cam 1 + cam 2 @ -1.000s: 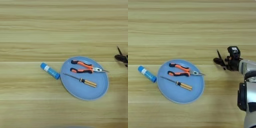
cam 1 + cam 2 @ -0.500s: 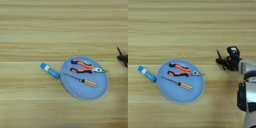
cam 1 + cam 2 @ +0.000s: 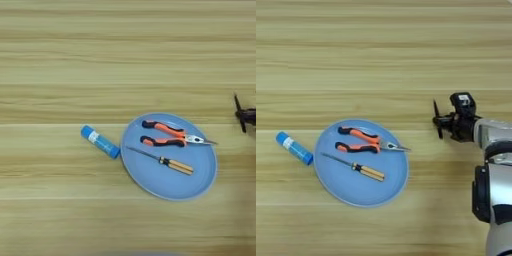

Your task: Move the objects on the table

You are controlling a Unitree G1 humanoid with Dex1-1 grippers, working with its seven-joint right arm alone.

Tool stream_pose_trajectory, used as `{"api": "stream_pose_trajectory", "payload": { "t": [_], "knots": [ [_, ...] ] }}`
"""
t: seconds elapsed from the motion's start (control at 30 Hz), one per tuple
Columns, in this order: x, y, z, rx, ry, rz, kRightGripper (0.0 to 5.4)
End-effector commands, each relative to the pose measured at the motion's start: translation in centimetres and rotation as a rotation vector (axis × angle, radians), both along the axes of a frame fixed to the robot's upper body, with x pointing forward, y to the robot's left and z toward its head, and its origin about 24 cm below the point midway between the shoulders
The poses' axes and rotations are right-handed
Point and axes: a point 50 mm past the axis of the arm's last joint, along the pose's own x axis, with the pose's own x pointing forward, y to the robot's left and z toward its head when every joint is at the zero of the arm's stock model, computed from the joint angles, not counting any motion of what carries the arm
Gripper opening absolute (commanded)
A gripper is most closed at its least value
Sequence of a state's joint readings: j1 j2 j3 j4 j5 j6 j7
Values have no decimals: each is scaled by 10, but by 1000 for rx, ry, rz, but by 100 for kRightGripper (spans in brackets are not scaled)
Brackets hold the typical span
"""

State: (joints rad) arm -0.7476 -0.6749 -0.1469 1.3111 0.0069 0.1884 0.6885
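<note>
Orange-and-black pliers (image 3: 362, 143) lie on a round blue plate (image 3: 356, 192), jaws pointing right. Just in front of them on the same plate lies a thin screwdriver (image 3: 360, 168) with a yellow-and-black handle. A blue glue stick (image 3: 294, 148) with a white label rests on the wooden table (image 3: 381, 60), just left of the plate's rim. My right gripper (image 3: 437, 120) is down at the table to the right of the plate, apart from it. It is closed, its two black fingers shut together and holding nothing. In the left eye view only the gripper (image 3: 239, 114) tips show at the right edge.
My silver forearm (image 3: 491, 137) comes in from the right edge and runs down the right side of the right eye view. The plate (image 3: 167, 185) sits in the near middle of the table.
The gripper's fingers have shifted only slightly near the right side. Pliers, screwdriver, glue stick and plate lie where they were.
</note>
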Motion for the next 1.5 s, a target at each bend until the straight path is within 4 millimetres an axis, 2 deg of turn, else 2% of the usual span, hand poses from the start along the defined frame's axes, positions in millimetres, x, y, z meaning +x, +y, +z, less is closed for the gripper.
{"api": "stream_pose_trajectory", "payload": {
  "t": [0.03, 0.67, 1.5],
  "knots": [
    [1, -8, 8, -53, 3, -22, 43],
    [2, -9, 12, -40, -17, -31, 31],
    [27, 3, 53, -14, -159, 102, 31]
  ]
}}
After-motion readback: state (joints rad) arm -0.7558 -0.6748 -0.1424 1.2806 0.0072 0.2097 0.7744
